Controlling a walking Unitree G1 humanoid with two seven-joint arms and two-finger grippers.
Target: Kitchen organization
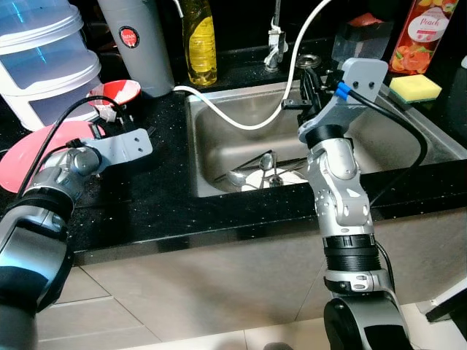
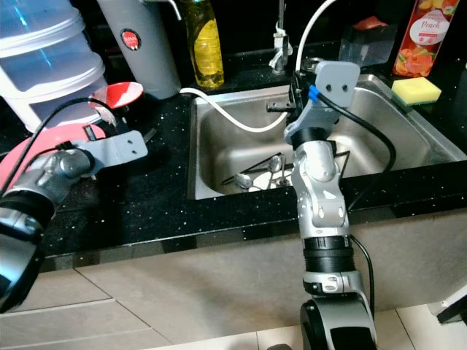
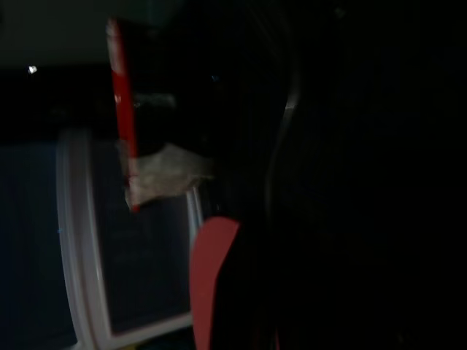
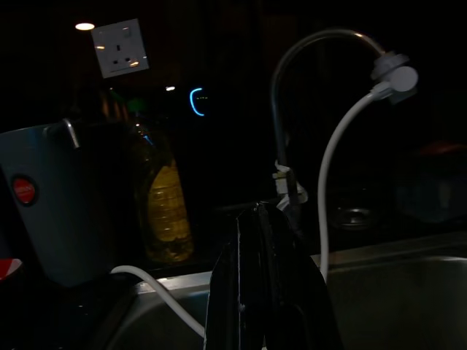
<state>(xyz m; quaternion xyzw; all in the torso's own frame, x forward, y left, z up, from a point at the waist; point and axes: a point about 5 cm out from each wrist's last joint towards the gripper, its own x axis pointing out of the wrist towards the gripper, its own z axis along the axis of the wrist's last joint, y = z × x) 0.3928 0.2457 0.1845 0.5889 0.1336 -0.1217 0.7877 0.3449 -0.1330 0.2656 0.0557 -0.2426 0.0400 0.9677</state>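
Observation:
My right gripper (image 1: 310, 86) hangs over the steel sink (image 1: 219, 138), just in front of the tap (image 1: 276, 38). In the right wrist view its fingers (image 4: 248, 292) are pressed together with nothing between them. Spoons (image 1: 266, 162) and other cutlery lie at the bottom of the sink. My left gripper (image 1: 108, 111) reaches across the black counter to a red bowl (image 1: 122, 90), above a pink plate (image 1: 29, 157). The dark left wrist view gives the bowl's red rim (image 3: 120, 109) close up.
A white hose (image 1: 241, 120) runs from the tap across the sink to the counter. Behind stand a yellow soap bottle (image 1: 199, 40), a grey jug (image 1: 139, 44) and stacked clear tubs (image 1: 44, 65). A yellow sponge (image 1: 414, 88) and a juice carton (image 1: 423, 33) sit at the right.

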